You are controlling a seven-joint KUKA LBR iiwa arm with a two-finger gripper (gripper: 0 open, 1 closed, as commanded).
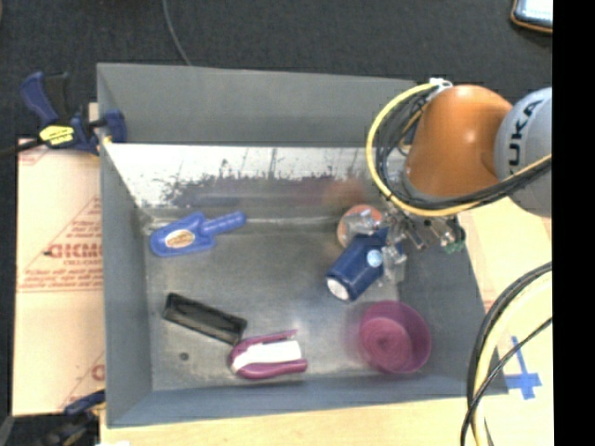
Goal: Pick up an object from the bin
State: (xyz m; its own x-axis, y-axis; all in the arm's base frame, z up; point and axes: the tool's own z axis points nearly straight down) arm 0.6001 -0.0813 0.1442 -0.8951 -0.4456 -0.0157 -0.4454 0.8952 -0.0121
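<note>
My gripper hangs below the arm's orange cover at the right side of the bin. Its lower end sits against the upper right end of a dark blue cylinder with a white end face, which lies slanted toward the lower left. Whether the cylinder is gripped is hidden by the gripper's own body. Just behind the cylinder, by the back wall, is a small round clear and orange thing. A magenta cup stands in front of the gripper, near the bin's front right corner.
A blue scoop-like tool lies at the back left. A black flat bar lies at the front left, and a purple and white thing by the front wall. The arm and its cables cover the back right corner.
</note>
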